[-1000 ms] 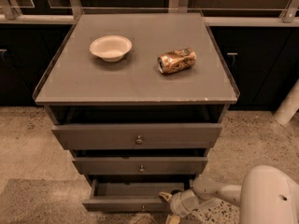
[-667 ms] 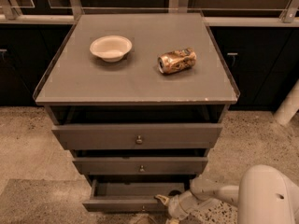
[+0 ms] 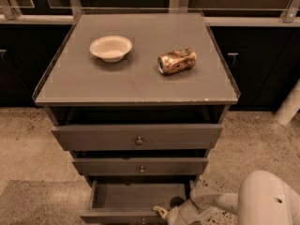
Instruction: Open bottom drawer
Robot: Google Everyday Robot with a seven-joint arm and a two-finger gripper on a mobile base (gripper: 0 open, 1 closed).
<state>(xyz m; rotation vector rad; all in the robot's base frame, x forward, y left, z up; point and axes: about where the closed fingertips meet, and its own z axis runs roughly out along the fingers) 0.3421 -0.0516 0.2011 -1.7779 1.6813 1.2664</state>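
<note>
The bottom drawer (image 3: pixel 140 198) of the grey cabinet stands pulled out, its empty inside showing and its front panel (image 3: pixel 117 216) at the lower edge of the camera view. My gripper (image 3: pixel 165 214) sits at the right part of that front panel, low in the picture. The white arm (image 3: pixel 220 203) runs from it to the lower right. The drawer's knob is barely visible at the frame's bottom edge.
Above are the middle drawer (image 3: pixel 140 166) and the top drawer (image 3: pixel 138 137), both slightly out. On the cabinet top (image 3: pixel 70 83) rest a white bowl (image 3: pixel 111 48) and a crushed can (image 3: pixel 176 61) lying on its side. Dark cupboards line the back; speckled floor lies around.
The bottom drawer has come out a little further, and my gripper has drawn back toward the camera with its front.
</note>
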